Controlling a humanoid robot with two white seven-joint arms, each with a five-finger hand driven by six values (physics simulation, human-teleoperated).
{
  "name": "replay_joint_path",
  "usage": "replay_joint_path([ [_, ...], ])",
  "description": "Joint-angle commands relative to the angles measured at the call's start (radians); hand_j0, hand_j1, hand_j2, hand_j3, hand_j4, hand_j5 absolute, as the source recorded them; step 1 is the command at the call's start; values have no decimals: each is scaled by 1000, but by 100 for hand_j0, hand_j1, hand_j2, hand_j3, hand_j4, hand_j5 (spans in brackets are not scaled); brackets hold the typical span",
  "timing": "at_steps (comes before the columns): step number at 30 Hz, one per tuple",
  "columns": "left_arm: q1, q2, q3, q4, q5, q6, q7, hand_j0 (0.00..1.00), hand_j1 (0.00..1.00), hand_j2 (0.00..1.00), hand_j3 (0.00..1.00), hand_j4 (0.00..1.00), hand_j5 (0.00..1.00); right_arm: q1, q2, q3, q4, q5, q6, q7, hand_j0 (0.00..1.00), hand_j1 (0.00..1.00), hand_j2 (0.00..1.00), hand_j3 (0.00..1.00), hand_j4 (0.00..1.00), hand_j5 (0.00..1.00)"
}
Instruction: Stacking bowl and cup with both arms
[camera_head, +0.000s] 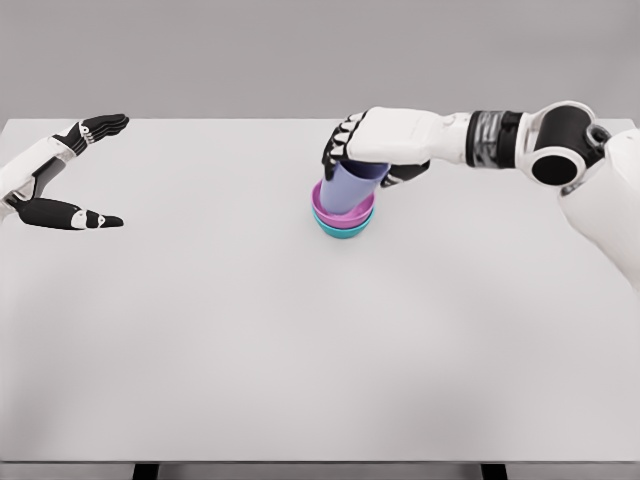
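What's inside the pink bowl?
A lavender cup stands tilted inside the pink bowl, which sits in a teal bowl. The right hand grips the cup's top, hiding its opening. The pink bowl's bottom is covered too.

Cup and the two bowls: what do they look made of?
Simulator render, so only looks.
Lavender cup: smooth matte plastic by its flat, uniform colour, no glints.
Magenta bowl and the teal bowl under it: same plain, thin-rimmed, plastic-like finish.
Right hand grips the cup; left hand is open.
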Motion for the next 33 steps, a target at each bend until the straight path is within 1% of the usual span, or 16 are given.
replay_joint_path([
  [1,0,1,0,0,8,2,0,100,100,100,100,100,100,0,4,4,13,-5,3,0,62,62,62,62,62,62],
  [20,0,1,0,0,8,2,0,100,100,100,100,100,100,-2,12,4,36,17,3,0,62,62,62,62,62,62],
  [22,0,0,0,0,8,2,0,100,100,100,100,100,100,-2,12,4,33,17,3,0,64,64,64,64,64,64],
  [23,0,1,0,0,8,2,0,100,100,100,100,100,100,-2,12,4,31,18,3,0,67,67,67,67,67,67],
  [24,0,1,0,0,8,2,0,100,100,100,100,100,100,-2,11,6,30,18,3,0,79,79,79,79,79,79],
  [25,0,1,0,0,8,2,0,100,100,100,100,100,100,-3,9,7,28,23,3,0,87,87,87,87,87,87],
  [27,0,1,0,0,8,2,0,100,100,100,100,100,100,-3,9,7,25,29,3,0,98,98,98,98,98,98],
  [33,0,1,0,0,8,2,0,100,100,100,100,100,100,-3,8,6,8,29,3,0,98,98,98,98,98,98],
])
